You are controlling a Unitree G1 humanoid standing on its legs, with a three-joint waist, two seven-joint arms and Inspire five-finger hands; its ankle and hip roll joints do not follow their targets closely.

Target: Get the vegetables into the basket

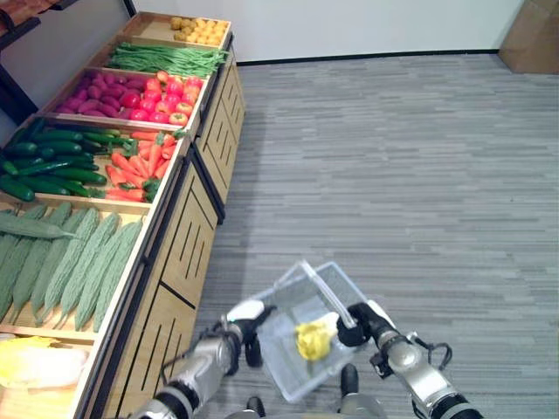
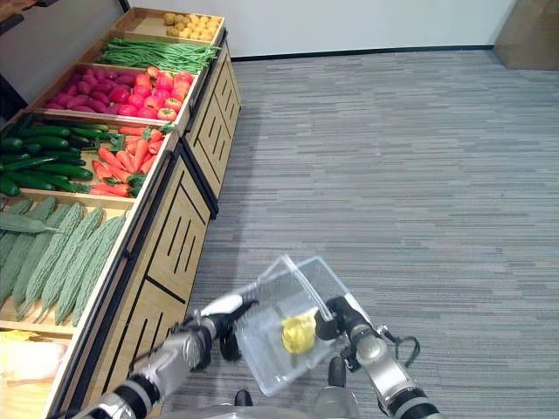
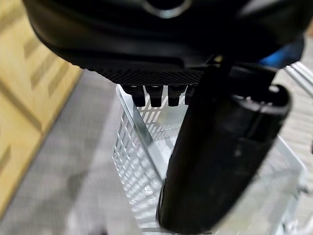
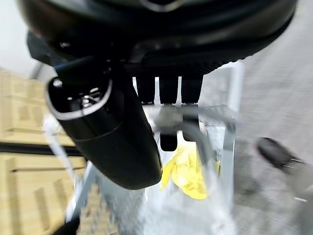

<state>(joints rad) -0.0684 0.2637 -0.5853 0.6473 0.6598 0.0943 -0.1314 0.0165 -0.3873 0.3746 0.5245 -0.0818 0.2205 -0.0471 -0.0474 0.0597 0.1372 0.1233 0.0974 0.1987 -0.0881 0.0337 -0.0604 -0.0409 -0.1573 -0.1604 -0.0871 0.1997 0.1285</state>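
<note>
Holding: clear plastic basket (image 1: 310, 327), carried over the floor beside the produce shelf (image 1: 105, 201). Right robot hand (image 1: 362, 323) curled round its handle; left robot hand (image 1: 249, 327) open at the near-shelf rim. Contents: one yellow vegetable (image 1: 314, 340). Advice: keep basket level, rim toward the carrots (image 1: 135, 166), before freeing a hand.

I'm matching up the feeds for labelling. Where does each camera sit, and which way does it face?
Left eye view: head camera, looking down at the produce shelf and the clear basket, both arms in view.
Right eye view: same scene, slightly offset.
Left wrist view: along the left hand at the basket wall.
Right wrist view: along the right hand, curled round the basket handle.
All share the basket; three show the yellow vegetable.
</note>
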